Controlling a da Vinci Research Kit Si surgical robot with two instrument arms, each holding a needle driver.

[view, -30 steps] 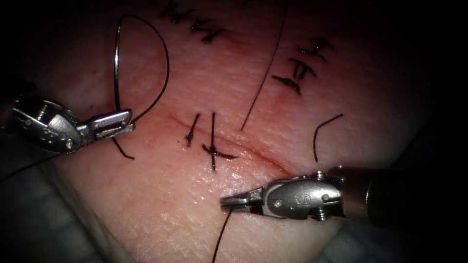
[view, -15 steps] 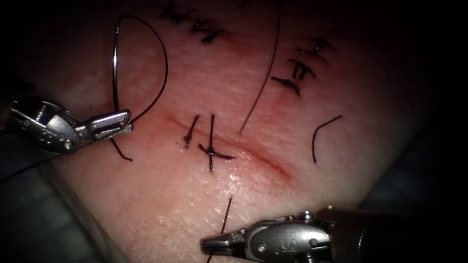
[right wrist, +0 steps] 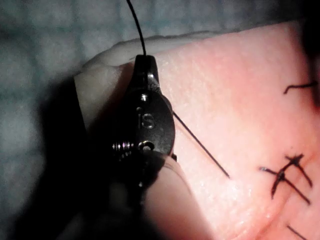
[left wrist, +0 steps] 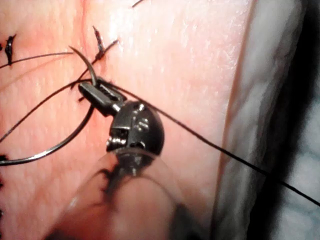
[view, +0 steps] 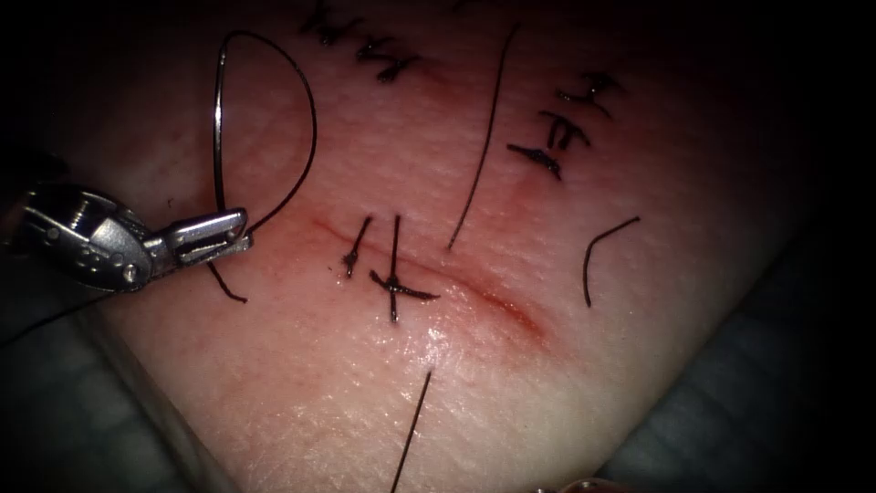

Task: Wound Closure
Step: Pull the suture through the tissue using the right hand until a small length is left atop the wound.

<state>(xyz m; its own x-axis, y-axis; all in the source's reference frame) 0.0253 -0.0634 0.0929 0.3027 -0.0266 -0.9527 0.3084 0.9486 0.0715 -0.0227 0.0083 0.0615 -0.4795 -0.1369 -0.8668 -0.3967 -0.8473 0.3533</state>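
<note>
On the bench, my left tool sits over the tissue to the left of the cut, its jaws clamped on the curved needle near one end of the curve; the wire-thin arc rises from the jaws, sweeps round above them and comes back down beside them, lying free over the surface and not driven into it. From the left wrist camera I see the same grip, the needle bowing away from the closed jaws of the left tool while the thread runs off across the tissue toward its pale edge. My right tool, seen from its own wrist camera, rests at the near edge of the tissue with its jaws pinched on the thread, a second length slanting back from it across the surface. Two tied stitches cross the cut at its middle, red fluid staining the line to their right.
</note>
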